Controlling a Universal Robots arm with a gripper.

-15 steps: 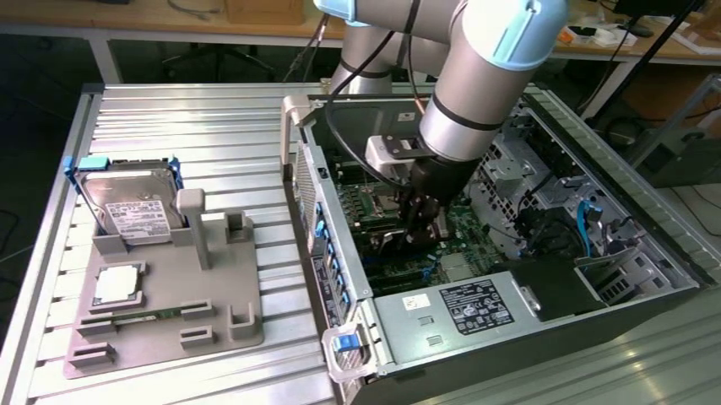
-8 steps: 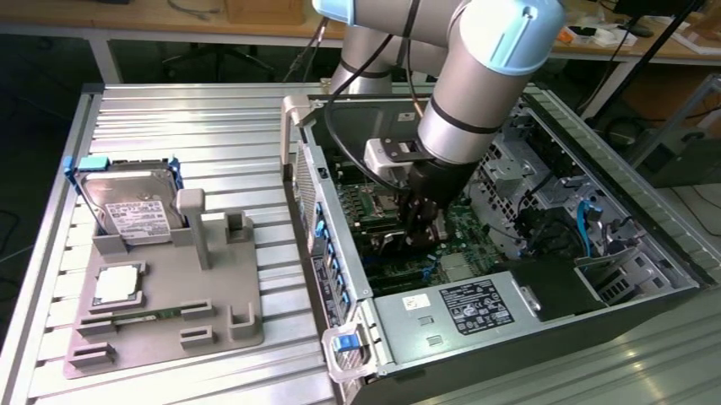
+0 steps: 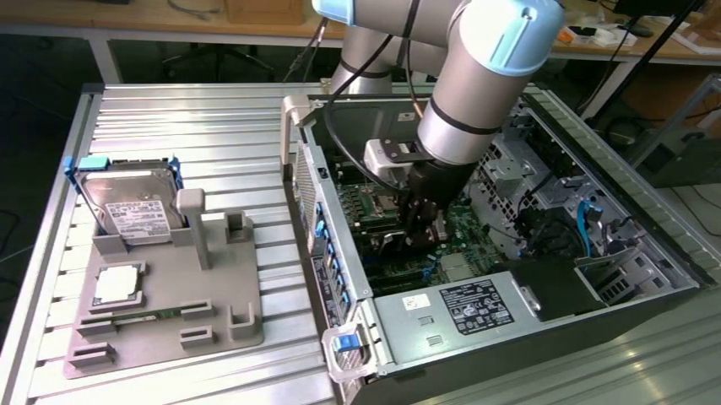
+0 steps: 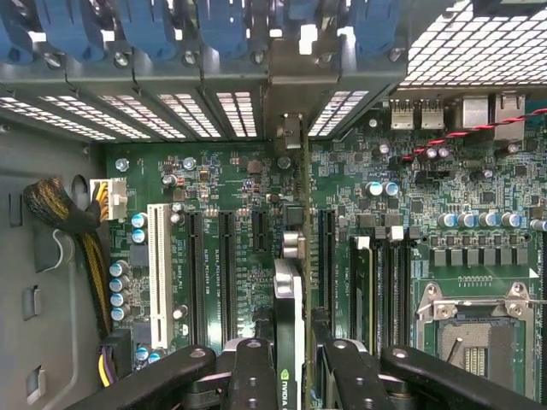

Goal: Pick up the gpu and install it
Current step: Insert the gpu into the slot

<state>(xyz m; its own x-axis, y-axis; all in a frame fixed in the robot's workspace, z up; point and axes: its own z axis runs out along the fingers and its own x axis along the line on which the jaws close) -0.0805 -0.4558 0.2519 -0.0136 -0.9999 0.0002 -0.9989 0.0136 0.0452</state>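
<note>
Two fingers [image 4: 291,376] clamping gpu [image 4: 295,256] (edge-on), over motherboard [image 4: 239,196]

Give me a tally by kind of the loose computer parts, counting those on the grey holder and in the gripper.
Hard drive: 1
Processor chip: 1
Memory stick: 1
gpu, held in the gripper: 1
Total: 4

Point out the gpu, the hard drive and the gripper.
gpu [image 4: 289,299]: wrist view, on the card's top edge between the fingers.
hard drive [image 3: 133,213]: exterior view, on its white label.
gripper [image 3: 420,221]: exterior view, between its fingertips inside the computer case [image 3: 451,308].
</note>
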